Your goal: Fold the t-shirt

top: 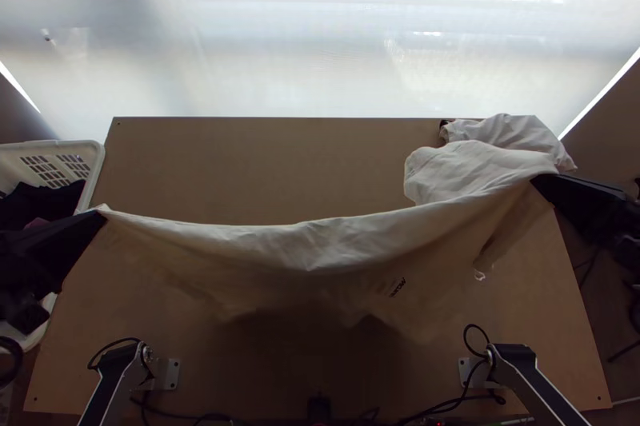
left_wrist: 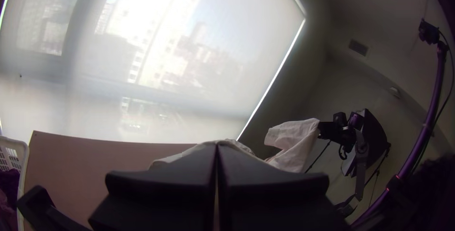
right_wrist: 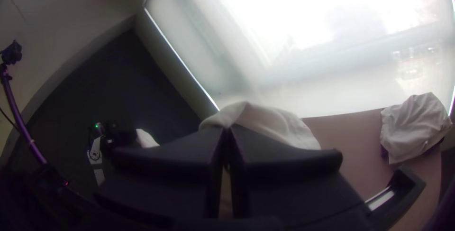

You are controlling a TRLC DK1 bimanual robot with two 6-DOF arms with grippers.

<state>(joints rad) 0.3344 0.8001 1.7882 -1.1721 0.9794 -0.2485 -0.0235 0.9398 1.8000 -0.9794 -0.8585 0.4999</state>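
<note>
The cream t-shirt [top: 312, 246] hangs stretched between the two grippers above the table, its upper edge sagging in the middle and small dark print on its lower right part. At the left, my left gripper [top: 102, 215] is shut on one corner of it. My right gripper [top: 538, 180] is shut on the opposite upper corner at the right, where a flap hangs down. In the left wrist view the left gripper [left_wrist: 217, 150] has its fingers together, cloth [left_wrist: 296, 141] beyond them. The right wrist view has the right gripper [right_wrist: 228, 131] closed at the shirt [right_wrist: 265, 122].
A white basket [top: 94, 166] with dark clothes stands at the table's left edge. Another pale cloth [top: 512, 132] lies bunched at the back right corner of the wooden table [top: 240, 162]. Cables [top: 448, 406] run along the near edge.
</note>
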